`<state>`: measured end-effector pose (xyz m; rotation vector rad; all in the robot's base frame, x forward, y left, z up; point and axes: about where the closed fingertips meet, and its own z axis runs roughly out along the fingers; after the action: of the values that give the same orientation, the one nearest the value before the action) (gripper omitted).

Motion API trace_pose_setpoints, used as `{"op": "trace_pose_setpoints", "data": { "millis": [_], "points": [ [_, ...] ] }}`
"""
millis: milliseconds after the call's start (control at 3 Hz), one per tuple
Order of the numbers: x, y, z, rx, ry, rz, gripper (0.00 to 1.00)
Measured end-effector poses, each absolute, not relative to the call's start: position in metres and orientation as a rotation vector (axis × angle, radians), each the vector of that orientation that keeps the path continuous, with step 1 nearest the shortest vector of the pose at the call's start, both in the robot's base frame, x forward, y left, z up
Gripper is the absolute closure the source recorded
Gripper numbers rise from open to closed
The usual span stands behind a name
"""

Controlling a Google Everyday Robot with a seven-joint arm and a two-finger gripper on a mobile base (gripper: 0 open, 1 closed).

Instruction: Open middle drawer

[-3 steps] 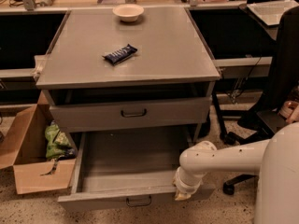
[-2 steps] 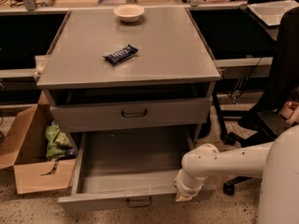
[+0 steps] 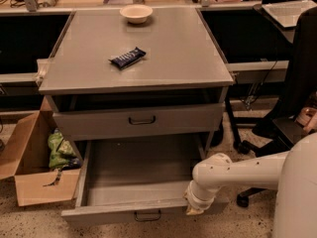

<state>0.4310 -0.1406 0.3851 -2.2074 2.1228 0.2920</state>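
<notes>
At right front of middle drawer (image 3: pixel 99 216), gripper (image 3: pixel 194 210)

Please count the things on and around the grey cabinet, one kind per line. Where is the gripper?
Bowls: 1, the bowl
Snack bars: 1, the snack bar
Drawers with a handle showing: 2, the closed drawer and the open drawer
Cardboard boxes: 1, the cardboard box
Total: 5
The gripper is at the open drawer's front right corner.

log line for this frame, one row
middle drawer: pulled out | end effector: at its front right corner | cabinet top: bowl, snack bar
</notes>
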Motion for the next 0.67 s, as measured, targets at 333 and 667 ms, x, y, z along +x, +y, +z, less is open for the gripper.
{"op": "trace_pose_setpoints", "data": {
  "millis": [333,667],
  "points": [
    [0.4310,-0.1406,0.3851,-2.207,2.123,0.292,0.28],
    [0.4310,-0.1406,0.3850,-2.207,2.123,0.292,0.05]
  ]
}}
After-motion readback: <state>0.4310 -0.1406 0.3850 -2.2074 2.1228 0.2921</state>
